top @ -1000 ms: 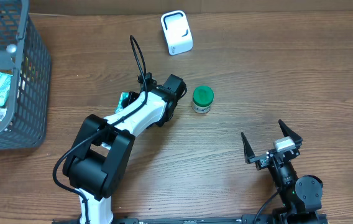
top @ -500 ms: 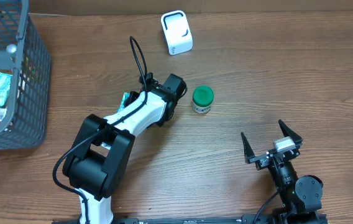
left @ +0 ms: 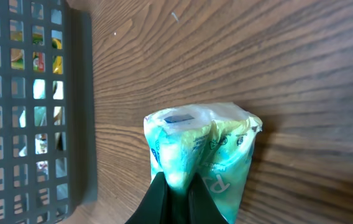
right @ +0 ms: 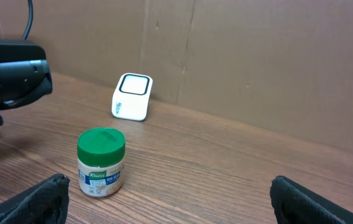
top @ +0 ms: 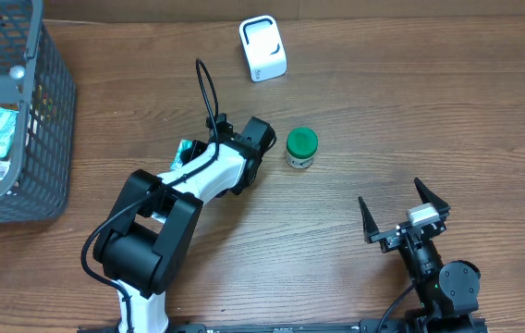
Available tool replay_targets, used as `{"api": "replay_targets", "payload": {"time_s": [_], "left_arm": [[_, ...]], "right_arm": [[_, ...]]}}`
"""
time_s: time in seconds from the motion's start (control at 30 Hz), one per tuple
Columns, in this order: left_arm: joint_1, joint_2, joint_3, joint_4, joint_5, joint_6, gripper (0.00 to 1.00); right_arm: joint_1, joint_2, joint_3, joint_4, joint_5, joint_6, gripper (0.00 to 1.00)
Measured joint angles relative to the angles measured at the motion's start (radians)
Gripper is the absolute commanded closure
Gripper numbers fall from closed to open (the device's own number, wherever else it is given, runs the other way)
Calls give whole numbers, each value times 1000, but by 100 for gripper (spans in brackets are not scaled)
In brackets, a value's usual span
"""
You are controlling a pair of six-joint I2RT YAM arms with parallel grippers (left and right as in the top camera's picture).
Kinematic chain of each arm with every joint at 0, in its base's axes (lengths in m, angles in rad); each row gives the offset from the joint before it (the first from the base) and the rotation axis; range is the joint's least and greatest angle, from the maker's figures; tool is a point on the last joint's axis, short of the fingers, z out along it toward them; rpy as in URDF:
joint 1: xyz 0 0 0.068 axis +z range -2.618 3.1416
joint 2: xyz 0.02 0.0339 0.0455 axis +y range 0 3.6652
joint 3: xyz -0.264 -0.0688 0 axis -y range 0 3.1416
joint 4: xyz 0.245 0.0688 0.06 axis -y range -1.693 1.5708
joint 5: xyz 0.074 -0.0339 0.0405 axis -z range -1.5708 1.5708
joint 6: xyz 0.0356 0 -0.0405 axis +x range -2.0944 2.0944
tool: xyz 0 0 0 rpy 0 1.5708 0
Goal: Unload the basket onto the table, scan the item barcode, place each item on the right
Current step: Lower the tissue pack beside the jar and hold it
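Left wrist view: I am seeing the left gripper (left: 176, 182) pinching one end of a crinkled teal-and-white plastic packet (left: 202, 149), jaws clamped on it, mid-table, right of the grey wire basket (top: 22, 120). The white box scanner (top: 262, 48) is sitting far and right of the packet, this gripper being nearer. The right gripper (top: 397, 209) is idling near-right, jaws wide apart.

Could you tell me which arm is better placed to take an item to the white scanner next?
Left. The left gripper is shut on the teal packet and sits nearer the white scanner; the right gripper stands open, empty, farther back.
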Motion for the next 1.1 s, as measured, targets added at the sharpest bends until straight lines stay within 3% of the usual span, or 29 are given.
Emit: {"api": "replay_targets", "payload": {"time_s": [0.63, 1.1], "left_arm": [[0, 0, -4, 18, 20, 4, 94], [0, 0, -4, 18, 62, 4, 79]], "right_arm": [[0, 0, 0, 0, 0, 0, 0], [0, 0, 0, 0, 0, 0, 0]]}}
